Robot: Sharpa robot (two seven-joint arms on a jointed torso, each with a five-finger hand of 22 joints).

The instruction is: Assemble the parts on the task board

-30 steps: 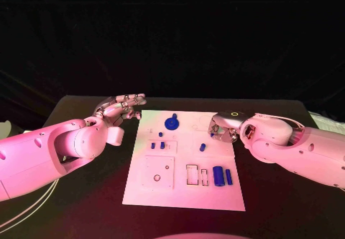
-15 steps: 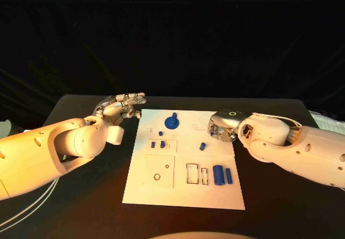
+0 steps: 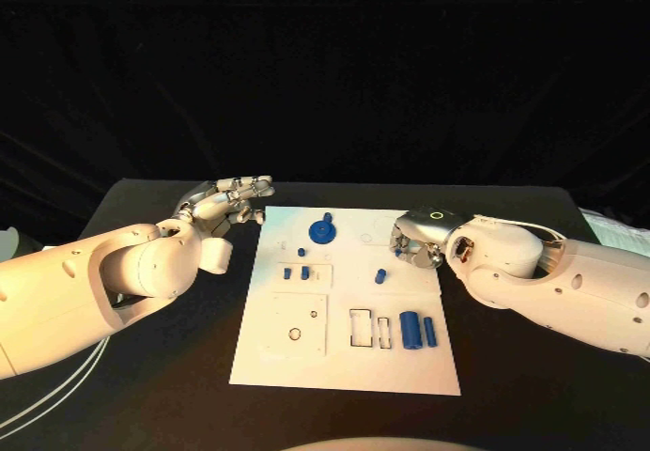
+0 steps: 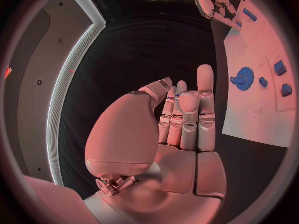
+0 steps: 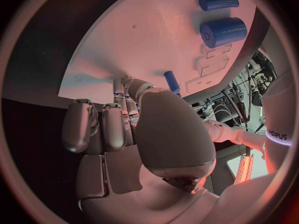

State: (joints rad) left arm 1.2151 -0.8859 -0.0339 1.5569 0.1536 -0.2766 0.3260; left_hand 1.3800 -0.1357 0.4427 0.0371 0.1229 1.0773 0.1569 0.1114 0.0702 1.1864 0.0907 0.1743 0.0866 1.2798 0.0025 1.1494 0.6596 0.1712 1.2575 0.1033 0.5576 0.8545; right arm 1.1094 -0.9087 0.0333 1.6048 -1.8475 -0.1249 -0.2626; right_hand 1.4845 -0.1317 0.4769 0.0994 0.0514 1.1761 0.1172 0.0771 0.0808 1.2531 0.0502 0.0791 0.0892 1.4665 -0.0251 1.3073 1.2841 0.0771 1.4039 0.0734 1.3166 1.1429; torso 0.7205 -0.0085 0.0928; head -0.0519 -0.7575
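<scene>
From the head view, the flat white task board [image 3: 347, 301] lies in the middle of the matte black surface [image 3: 542, 376]. On it sit glossy blue parts: a toothed gear [image 3: 322, 230] near the far edge, two small blocks [image 3: 297, 272] side by side, a short peg [image 3: 380, 276], and a thick cylinder [image 3: 410, 332] just beside a thin cylinder [image 3: 429, 330] near the rectangular cut-outs. The left hand [image 3: 230, 199], silver and segmented, hovers off the board's far left corner with its fingers apart and nothing in them. The right hand [image 3: 419, 244] is over the board's right edge, fingers curled downward; whether they pinch anything cannot be told here.

In the left wrist view, the left hand [image 4: 181, 124] shows a smooth palm and straight fingers lying close together, empty; the gear [image 4: 243, 77] and board [image 4: 261, 114] lie beyond.

In the right wrist view, the right hand [image 5: 134, 134] curls its fingers inward above the board [image 5: 156, 40]; the peg [image 5: 172, 81] lies just past the fingertips, and contact cannot be told. The thick cylinder [image 5: 223, 32] and thin cylinder [image 5: 219, 3] lie farther off.
</scene>
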